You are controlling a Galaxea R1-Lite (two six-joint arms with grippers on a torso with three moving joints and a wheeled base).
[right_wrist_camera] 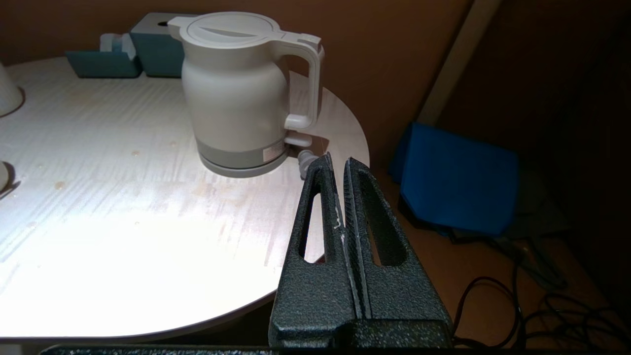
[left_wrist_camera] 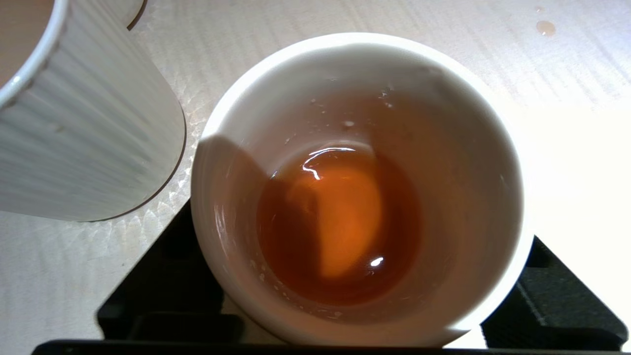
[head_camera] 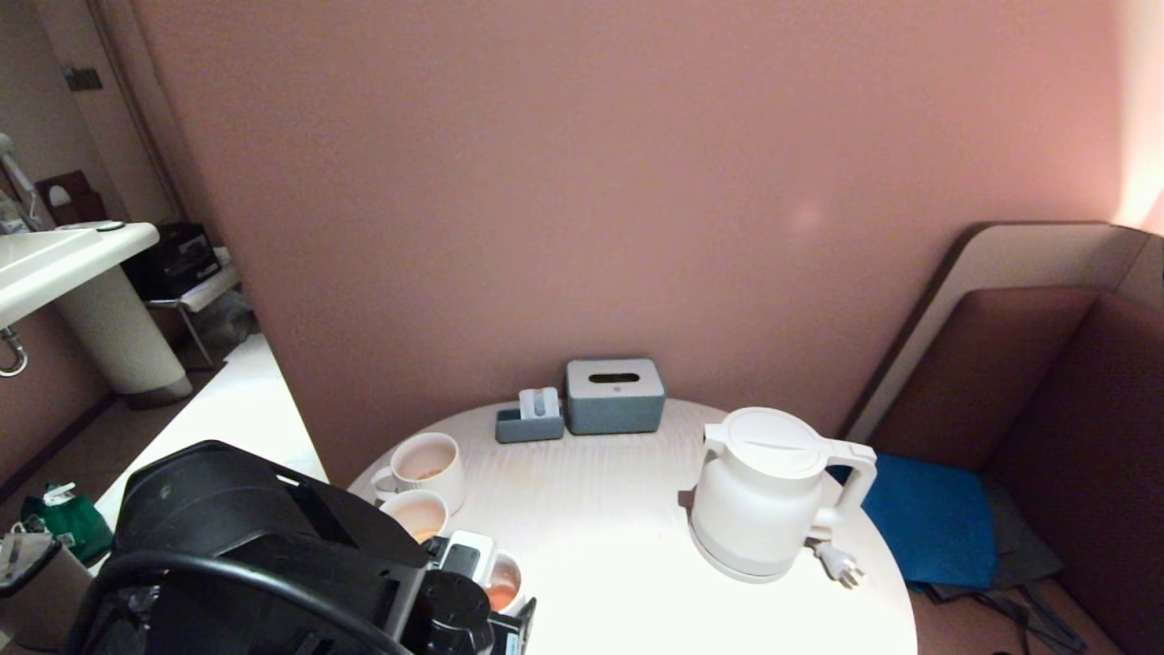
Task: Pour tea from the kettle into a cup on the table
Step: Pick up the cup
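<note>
The small white cup [left_wrist_camera: 473,148] stands on the pale round table [head_camera: 591,509] and holds a shallow pool of orange-brown tea [left_wrist_camera: 340,222]. My left gripper [left_wrist_camera: 362,224] is shut on the cup, one black finger on each side of it. In the head view this cup [head_camera: 503,582] sits at the table's near left edge, partly behind my left arm. The white kettle [head_camera: 764,496] rests upright on its base at the right, lid closed, its plug [head_camera: 841,564] beside it. My right gripper [right_wrist_camera: 339,160] is shut and empty, off the table's rim, just short of the kettle [right_wrist_camera: 236,88].
Two ribbed white mugs [head_camera: 427,464] [head_camera: 416,514] stand close behind the cup; one [left_wrist_camera: 88,123] nearly touches it. A grey tissue box [head_camera: 614,396] and small tray [head_camera: 529,418] sit at the back. A blue cushion [head_camera: 928,518] lies on the bench right of the table.
</note>
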